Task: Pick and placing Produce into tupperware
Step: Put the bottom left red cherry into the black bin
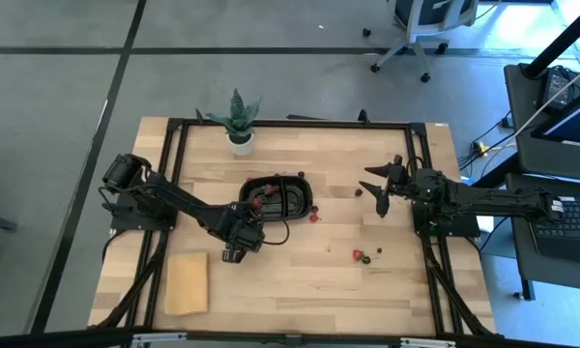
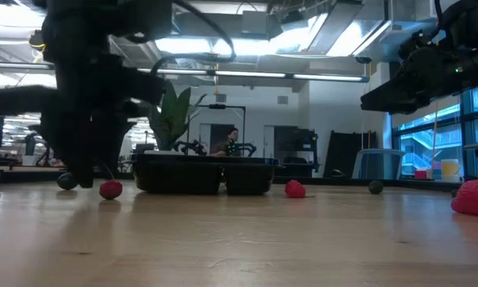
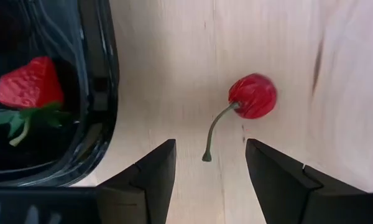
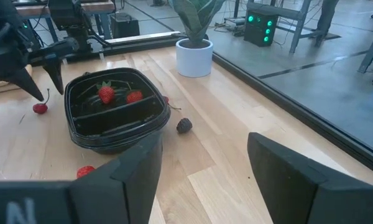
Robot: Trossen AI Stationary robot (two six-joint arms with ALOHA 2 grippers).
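Observation:
The black tupperware point(image 1: 278, 196) sits mid-table with a strawberry point(image 3: 30, 82) and another red piece point(image 4: 134, 96) inside. My left gripper point(image 3: 208, 168) points down, open, just beside the tray's near left corner. A red cherry point(image 3: 253, 96) lies on the wood ahead of its fingertips, and the stem's end point(image 3: 206, 157) reaches between the two fingers. The fingers stand apart from it. More produce lies loose on the table: red pieces point(image 1: 314, 217), a dark berry point(image 4: 184, 125), and a red and green cluster point(image 1: 360, 255). My right gripper point(image 1: 379, 188) hovers open, level, right of the tray.
A potted plant point(image 1: 237, 121) stands at the far edge behind the tray. A flat tan block point(image 1: 187, 282) lies near the front left. A large strawberry point(image 2: 474, 198) shows at the right in the low view. Bare wood point(image 1: 300, 290) lies along the near edge.

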